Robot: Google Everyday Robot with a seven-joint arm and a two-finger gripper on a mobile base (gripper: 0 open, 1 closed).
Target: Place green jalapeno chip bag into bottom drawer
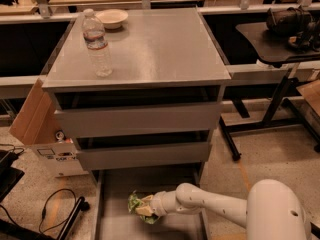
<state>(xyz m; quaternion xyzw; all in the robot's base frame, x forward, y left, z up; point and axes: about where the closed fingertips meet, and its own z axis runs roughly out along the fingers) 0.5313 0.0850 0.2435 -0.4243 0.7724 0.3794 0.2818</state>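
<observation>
The green jalapeno chip bag is a crumpled green bag with pale patches, low over the floor of the open bottom drawer. The drawer is pulled out below the two upper grey drawers, at the bottom middle of the camera view. My gripper reaches in from the right on a white arm and is opening at the bag, over the drawer's middle. I cannot tell whether the bag touches the drawer floor.
A clear water bottle and a white bowl stand on the cabinet top. A cardboard box leans at the cabinet's left. A black cable lies on the floor left; a dark side table stands right.
</observation>
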